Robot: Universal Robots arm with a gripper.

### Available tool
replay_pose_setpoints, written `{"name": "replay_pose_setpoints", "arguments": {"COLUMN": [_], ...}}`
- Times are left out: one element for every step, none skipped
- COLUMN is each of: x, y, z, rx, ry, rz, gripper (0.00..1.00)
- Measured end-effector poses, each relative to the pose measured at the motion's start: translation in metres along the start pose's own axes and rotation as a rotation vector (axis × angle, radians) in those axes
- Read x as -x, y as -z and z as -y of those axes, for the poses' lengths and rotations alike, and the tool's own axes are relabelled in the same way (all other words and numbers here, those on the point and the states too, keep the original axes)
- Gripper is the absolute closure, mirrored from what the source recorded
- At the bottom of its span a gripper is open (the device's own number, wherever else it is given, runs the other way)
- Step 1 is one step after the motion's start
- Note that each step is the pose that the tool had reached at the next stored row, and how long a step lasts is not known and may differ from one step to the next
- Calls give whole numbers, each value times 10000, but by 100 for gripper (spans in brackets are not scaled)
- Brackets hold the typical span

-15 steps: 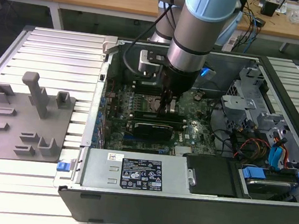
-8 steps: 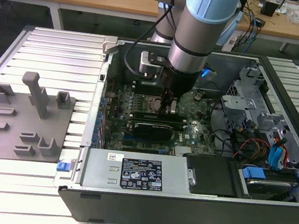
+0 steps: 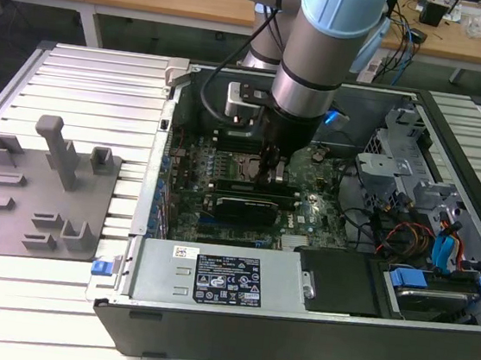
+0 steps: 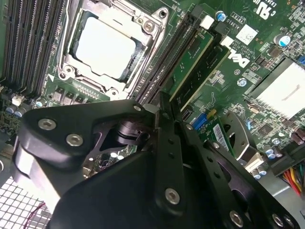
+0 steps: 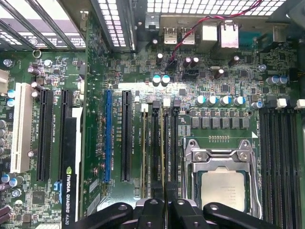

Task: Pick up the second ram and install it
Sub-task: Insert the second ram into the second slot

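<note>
In the exterior view I have the gripper (image 3: 269, 170) down inside the open computer case (image 3: 429, 358), over the motherboard just beside the one CPU socket (image 3: 239, 164). One grey tray (image 3: 39, 196) sits well apart on the exterior view's left.

In the second wrist view the claw's fingers (image 4: 167, 125) are drawn together to a bare seam. The second ram (image 4: 193, 59) runs out from between them along its slot, so I judge it gripped. One more green stick (image 4: 208, 72) stands just beside it: two sticks in all.

In the first wrist view the gripper (image 5: 164, 206) hangs over those slots. I count four bare slots (image 5: 280, 157) beyond the socket (image 5: 224, 186).

I judge this the seating step. It calls for a square, straight press.
</note>
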State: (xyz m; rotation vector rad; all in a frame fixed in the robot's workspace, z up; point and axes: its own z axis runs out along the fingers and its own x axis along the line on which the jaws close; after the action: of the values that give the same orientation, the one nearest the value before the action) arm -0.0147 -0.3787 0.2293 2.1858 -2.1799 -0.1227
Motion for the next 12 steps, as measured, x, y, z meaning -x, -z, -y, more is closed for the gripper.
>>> {"name": "replay_pose_setpoints", "arguments": {"x": [0, 1, 2, 2, 2, 1, 1, 1, 1, 1, 1, 1], "y": [1, 0, -1, -1, 0, 0, 0, -1, -1, -1, -2, -2], "z": [9, 10, 11, 11, 11, 10, 10, 10, 10, 10, 11, 11], "rx": [-1, -7, -11, -11, -11, -11, -10, -10, -10, -10, -10, -10], "ry": [-40, -288, -448, -473, -474, -475, -475, -473, -473, -473, -473, -472], "rz": [4, 29, 46, 48, 47, 47, 46, 44, 44, 45, 46, 46], "gripper": [87, 87, 87, 87, 87, 87, 87, 87, 87, 87, 87, 87]}}
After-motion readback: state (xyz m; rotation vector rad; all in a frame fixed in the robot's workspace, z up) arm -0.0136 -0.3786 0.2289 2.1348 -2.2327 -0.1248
